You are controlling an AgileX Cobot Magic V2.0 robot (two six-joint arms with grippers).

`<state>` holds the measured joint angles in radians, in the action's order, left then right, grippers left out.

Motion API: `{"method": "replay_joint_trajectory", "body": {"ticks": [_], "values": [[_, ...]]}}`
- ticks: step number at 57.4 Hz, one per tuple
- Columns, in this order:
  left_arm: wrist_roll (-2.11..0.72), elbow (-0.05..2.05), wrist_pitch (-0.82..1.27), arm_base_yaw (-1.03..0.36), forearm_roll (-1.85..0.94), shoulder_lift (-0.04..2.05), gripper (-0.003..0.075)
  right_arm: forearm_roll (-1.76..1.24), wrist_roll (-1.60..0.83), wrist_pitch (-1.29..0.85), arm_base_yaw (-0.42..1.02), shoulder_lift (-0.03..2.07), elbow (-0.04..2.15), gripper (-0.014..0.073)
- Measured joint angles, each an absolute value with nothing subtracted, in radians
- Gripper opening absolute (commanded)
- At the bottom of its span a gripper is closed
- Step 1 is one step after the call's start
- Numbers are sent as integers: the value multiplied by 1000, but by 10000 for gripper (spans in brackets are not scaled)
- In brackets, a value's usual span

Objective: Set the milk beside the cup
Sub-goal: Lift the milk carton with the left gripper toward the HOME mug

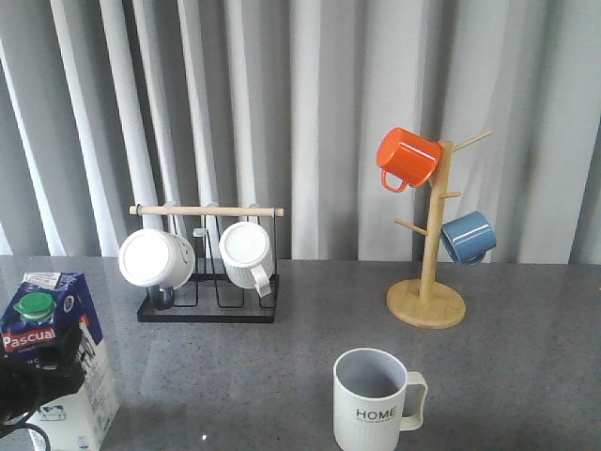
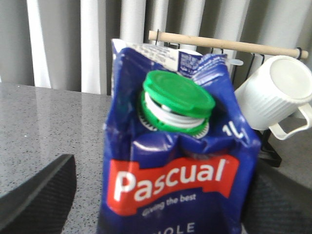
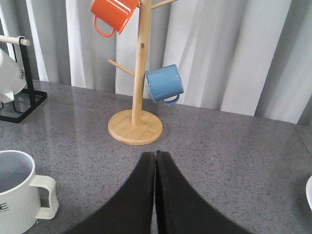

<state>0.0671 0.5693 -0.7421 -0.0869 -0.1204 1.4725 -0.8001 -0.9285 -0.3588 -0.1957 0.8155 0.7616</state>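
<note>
Milk [image 1: 54, 362] held at near left by the left gripper [image 2: 156, 214].
The cup [image 1: 373, 402] was seen well to its right; the right gripper [image 3: 155, 168] was closed, empty.

Grey table [image 1: 526, 376]: milk [image 1: 56, 362], cup [image 1: 374, 402], racks

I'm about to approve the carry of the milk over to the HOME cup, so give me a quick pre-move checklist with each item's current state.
1. Left gripper around the milk: ok; a finger shows on each side of the carton.
2. Firm pad contact: cannot tell.
3. Green cap on: ok.
4. Cup upright: ok.
5. Bare table between milk and cup: ok.
6. Right gripper out of the way: ok; shut, holding nothing, near the wooden mug tree.
</note>
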Motion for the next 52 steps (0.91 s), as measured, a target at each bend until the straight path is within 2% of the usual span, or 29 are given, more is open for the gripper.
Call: {"method": "replay_joint_trajectory", "body": {"ticks": [2,9,18,23,30,52], "values": [[55,569,-743,-87,-129,1472,536,-800,-929,-359,-196,816,762,-9],[27,569,-745,-87,-133,1472,388,-800,-929,-359,-196,816,762,-9],[38,569,-747,-87,-100,1472,159,-800,-929,-359,-196,816,762,-9],[52,569,-747,-87,-91,1472,92,-800,-929,-359,-196,816,762,-9],[64,570,-747,-87,-68,1472,62,-800,-929,-359,-196,816,762,-9],[66,570,-748,-87,-33,1472,62,-800,-929,-359,-196,816,762,-9]]}}
